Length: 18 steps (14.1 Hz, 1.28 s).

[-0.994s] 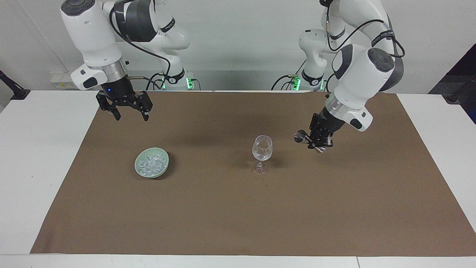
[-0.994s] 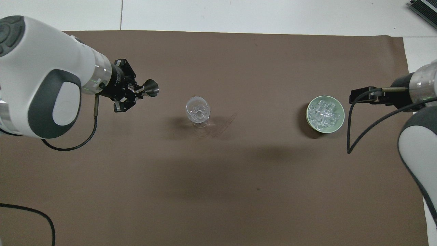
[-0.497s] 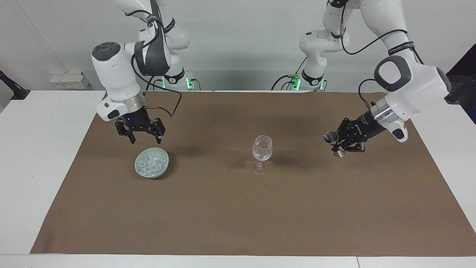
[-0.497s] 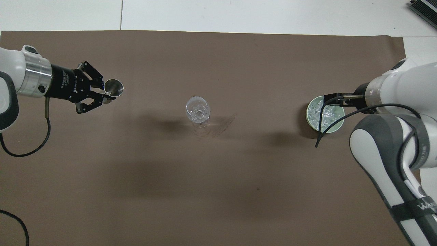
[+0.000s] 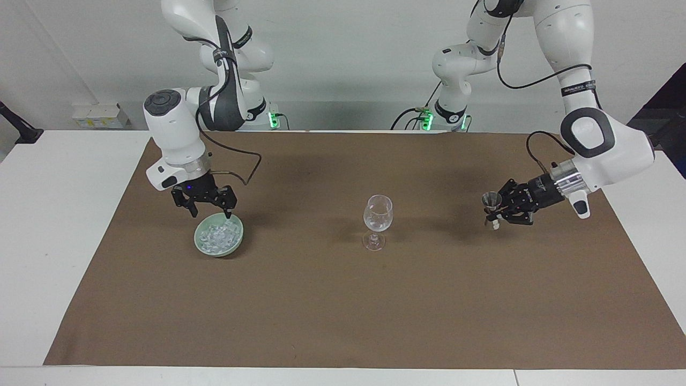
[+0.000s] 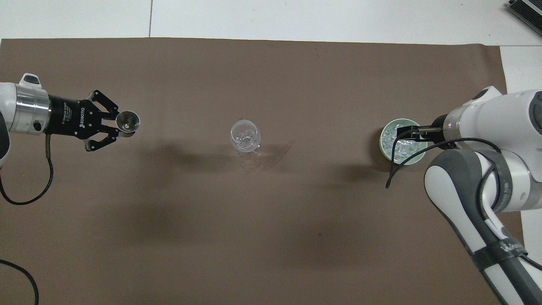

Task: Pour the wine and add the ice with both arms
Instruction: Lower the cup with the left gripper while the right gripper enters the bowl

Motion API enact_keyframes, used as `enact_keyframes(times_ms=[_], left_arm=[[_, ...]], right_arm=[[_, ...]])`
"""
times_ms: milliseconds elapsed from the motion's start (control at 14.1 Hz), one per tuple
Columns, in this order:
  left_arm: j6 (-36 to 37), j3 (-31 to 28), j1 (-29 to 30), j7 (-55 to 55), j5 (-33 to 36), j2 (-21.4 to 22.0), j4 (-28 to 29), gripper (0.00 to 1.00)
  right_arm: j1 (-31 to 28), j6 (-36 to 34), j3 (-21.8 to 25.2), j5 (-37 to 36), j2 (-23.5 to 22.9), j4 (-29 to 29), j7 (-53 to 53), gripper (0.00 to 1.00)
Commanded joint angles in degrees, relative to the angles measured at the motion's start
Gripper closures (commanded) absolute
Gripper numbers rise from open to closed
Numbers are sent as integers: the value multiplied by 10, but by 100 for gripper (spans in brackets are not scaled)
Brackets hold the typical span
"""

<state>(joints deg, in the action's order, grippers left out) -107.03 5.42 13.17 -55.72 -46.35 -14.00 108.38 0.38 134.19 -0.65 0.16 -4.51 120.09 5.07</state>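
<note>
Glassy ice (image 5: 217, 236) chunks (slippery, light) want a pinch across one piece; right hand (image 5: 208, 210) gapes over them, left hand (image 5: 496, 212) clamps a jigger (image 5: 490, 200).

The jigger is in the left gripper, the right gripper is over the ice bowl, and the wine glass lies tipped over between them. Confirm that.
Wrong about the wine glass: the facing view shows it upright on its foot. The rest holds: left gripper holds the jigger, right gripper is over the ice bowl.
</note>
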Motion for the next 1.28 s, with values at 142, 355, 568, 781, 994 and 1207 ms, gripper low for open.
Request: enact_keyframes(times_ms=[142, 355, 568, 781, 994, 1207], left_arm=[[26, 6, 62, 98, -72, -31, 42, 100], [21, 6, 79, 135, -112, -51, 67, 100], [18, 6, 93, 138, -139, -52, 85, 100], [20, 6, 105, 165, -156, -64, 103, 100], [11, 5, 101, 169, -158, -61, 112, 100], [-1, 6, 99, 177, -158, -60, 119, 100]], right_arm=[[-6, 24, -4, -9, -15, 9, -7, 11], [-6, 63, -4, -9, -31, 18, -7, 12], [0, 95, -4, -9, -50, 21, -2, 14], [-6, 98, -3, -9, -45, 37, -4, 16], [-6, 98, -3, -9, -42, 48, -2, 23], [-6, 101, -3, -10, -41, 51, -8, 25]])
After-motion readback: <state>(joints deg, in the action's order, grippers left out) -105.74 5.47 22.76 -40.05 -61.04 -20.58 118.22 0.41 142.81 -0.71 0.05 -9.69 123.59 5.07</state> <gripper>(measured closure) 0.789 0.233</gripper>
